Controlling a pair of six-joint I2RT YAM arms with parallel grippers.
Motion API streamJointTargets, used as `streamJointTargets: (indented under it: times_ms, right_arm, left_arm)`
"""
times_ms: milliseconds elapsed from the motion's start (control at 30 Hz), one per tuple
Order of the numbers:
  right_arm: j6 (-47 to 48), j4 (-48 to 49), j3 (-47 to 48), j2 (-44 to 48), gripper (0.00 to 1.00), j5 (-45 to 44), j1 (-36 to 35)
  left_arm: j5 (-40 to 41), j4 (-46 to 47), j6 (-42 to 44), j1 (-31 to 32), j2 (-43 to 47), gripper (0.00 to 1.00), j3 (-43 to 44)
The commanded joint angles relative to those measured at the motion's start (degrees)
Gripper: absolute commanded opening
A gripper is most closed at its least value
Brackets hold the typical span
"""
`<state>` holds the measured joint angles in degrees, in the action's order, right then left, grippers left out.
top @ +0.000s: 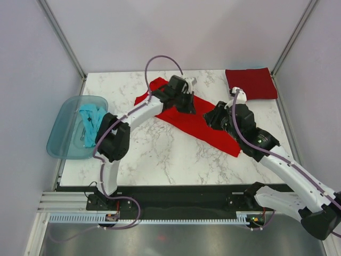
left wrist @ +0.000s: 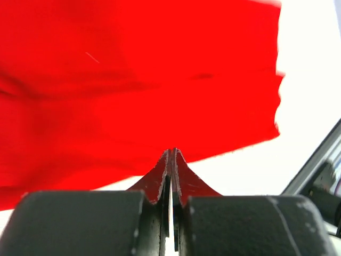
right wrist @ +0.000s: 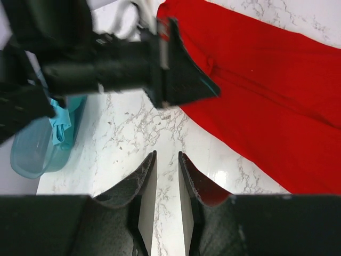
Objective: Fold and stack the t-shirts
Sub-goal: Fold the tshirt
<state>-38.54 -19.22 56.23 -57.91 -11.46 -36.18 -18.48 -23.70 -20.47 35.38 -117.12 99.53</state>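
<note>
The left tool (left wrist: 171, 156) is pressed fully shut, its tips meeting right at the edge of the red t-shirt (left wrist: 133, 80). Whether a fold of cloth is actually pinched between them cannot be told from the wrist view. The right tool (right wrist: 166, 156) is held with only a narrow gap between its jaws, and nothing is gripped in it. Bare marble of the table (right wrist: 133, 128) is seen past its tips, with the shirt's edge close by.

From above, the red t-shirt (top: 200, 125) is seen laid out as a long slanting band across the middle of the table, from the far centre toward the near right. The left tool is placed over its middle and the right tool toward its right half. A crimson t-shirt (top: 251, 84), already folded into a flat square, is laid in the far right corner. A teal t-shirt (top: 91, 120) is bunched inside the blue tub (top: 61, 144) at the left edge.

The red cloth is judged light, thin and limp, so no shape will be kept where it is unsupported, and it is likely to sag, drag and wrinkle on the smooth marble. It is best taken at a hem or corner, through all layers, with the two tools well apart along one edge so that the fold can be carried over flat.
</note>
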Motion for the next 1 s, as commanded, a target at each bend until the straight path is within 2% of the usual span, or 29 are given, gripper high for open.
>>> streamJointTargets:
  times_ms: [0, 167, 300, 600, 833, 967]
  right_arm:
    - [1.6, -3.3, -0.4, 3.8, 0.3, 0.0, 0.1]
    - [2.0, -4.5, -0.9, 6.4, 0.3, 0.7, 0.1]
    - [2.1, -5.7, -0.7, 7.4, 0.31, 0.7, 0.2]
    - [4.3, -10.0, 3.0, 6.0, 0.33, -1.3, 0.3]
    - [7.9, -9.8, 4.9, -3.1, 0.36, 1.7, 2.6]
    - [12.5, -5.2, 7.7, -12.0, 0.38, 10.0, 6.2]
  left_arm:
    - [3.6, 3.3, -4.8, 2.1, -4.7, 0.02, -1.8]
    - [4.9, 3.3, -8.0, 4.4, -10.7, 0.02, 0.4]
    - [7.0, 3.2, -9.1, 4.7, -10.9, 0.02, -3.7]
    - [12.8, 2.9, -9.5, 4.4, -0.1, 0.02, -23.2]
    - [16.0, 2.3, -7.5, -0.4, 10.3, 0.02, -36.8]
    - [14.4, 2.0, -6.2, -4.7, 19.3, 0.03, -43.2]
